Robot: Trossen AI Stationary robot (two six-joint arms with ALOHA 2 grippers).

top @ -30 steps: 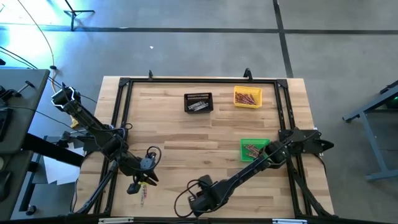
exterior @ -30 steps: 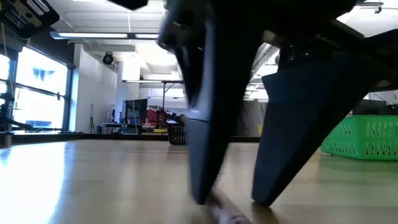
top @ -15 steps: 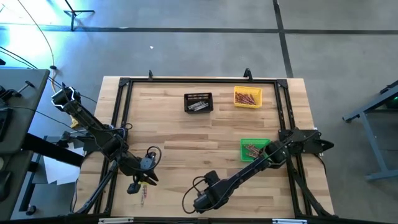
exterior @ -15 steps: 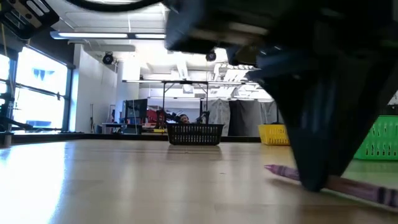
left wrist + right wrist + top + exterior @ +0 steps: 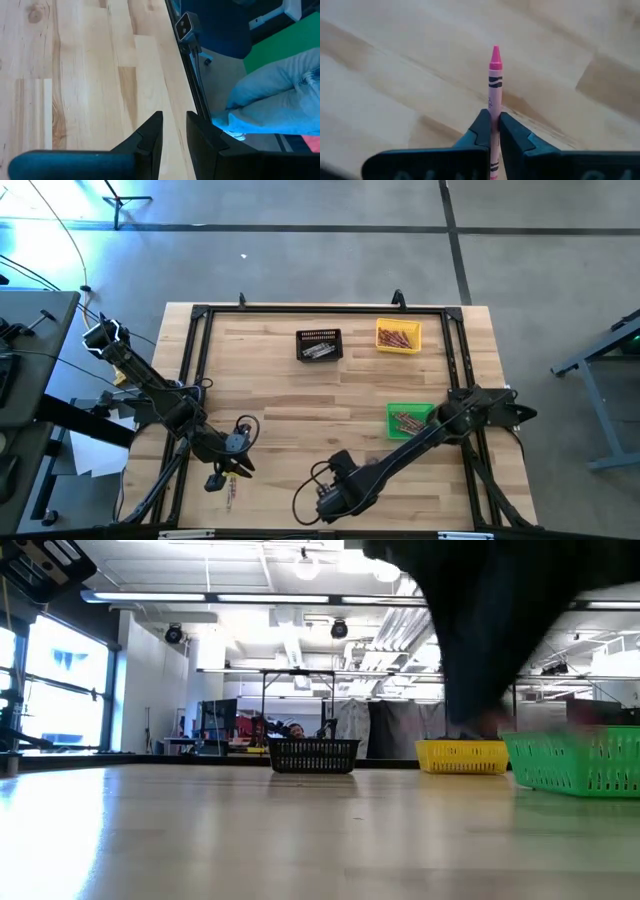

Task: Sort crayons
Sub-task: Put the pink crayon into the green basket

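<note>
Right gripper (image 5: 494, 131) clamped on pink crayon (image 5: 493, 90), raised above table (image 5: 395, 75)

Industrial lab or workshop, concrete floor (image 5: 300, 240), exposed ceiling ducts (image 5: 300, 645), strip lights (image 5: 260, 600)

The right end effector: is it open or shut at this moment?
Shut. In the right wrist view the right end effector has both dark fingers pressed against a pink crayon, which sticks out forward between them.

Two dark jointed arms (image 5: 410, 448), looped black cables (image 5: 244, 425).
</note>
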